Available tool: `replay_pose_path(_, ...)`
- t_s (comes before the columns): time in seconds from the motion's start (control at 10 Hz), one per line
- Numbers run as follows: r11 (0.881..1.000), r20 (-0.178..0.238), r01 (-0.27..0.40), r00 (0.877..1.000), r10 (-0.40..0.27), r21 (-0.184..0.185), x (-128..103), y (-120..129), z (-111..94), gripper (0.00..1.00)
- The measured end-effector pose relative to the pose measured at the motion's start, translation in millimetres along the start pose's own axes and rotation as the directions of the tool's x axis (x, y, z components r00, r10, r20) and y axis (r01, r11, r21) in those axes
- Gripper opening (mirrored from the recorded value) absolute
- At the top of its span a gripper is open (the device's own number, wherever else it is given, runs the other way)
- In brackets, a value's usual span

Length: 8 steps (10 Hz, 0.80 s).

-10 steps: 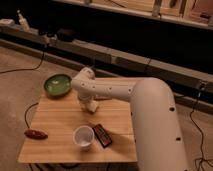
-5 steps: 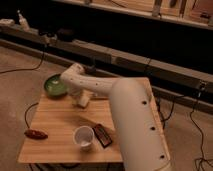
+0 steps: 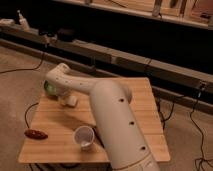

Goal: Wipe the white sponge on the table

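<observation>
The white sponge [image 3: 73, 101] is a small off-white block held in my gripper just over the table [image 3: 142, 107], a square top of light wooden planks, near its back left part. My gripper [image 3: 63, 98] is at the end of the big white arm, low over the table and holding the sponge. The arm's bulk hides the gripper's end.
A green bowl [image 3: 48, 88] sits at the table's back left corner, mostly behind the arm's wrist. A white cup [image 3: 84, 136] stands near the front edge, and a reddish-brown item [image 3: 36, 134] lies at the front left edge. Cables run over the floor around the table.
The arm has swung left across the table, and the sponge has shifted left with the gripper toward the green bowl. The arm now covers the dark item beside the cup.
</observation>
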Motion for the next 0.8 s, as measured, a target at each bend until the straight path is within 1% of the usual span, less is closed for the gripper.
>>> replay_pose_path(0.2, 0.998, 0.006, 0.061, 0.998, -0.061, 0.028, 18, -23, 9, 0.26)
replay_pose_path(0.3, 0.996, -0.001, 0.084, 0.996, -0.084, 0.041, 26, -32, 10, 0.26)
replay_pose_path(0.6, 0.985, -0.030, 0.159, 0.987, -0.157, 0.065, 44, -60, 1, 0.26)
replay_pose_path(0.7, 0.981, -0.029, 0.181, 0.983, -0.179, 0.077, 46, -73, -1, 0.26)
replay_pose_path(0.8, 0.976, -0.007, 0.196, 0.980, -0.196, 0.093, 37, -87, -2, 0.26)
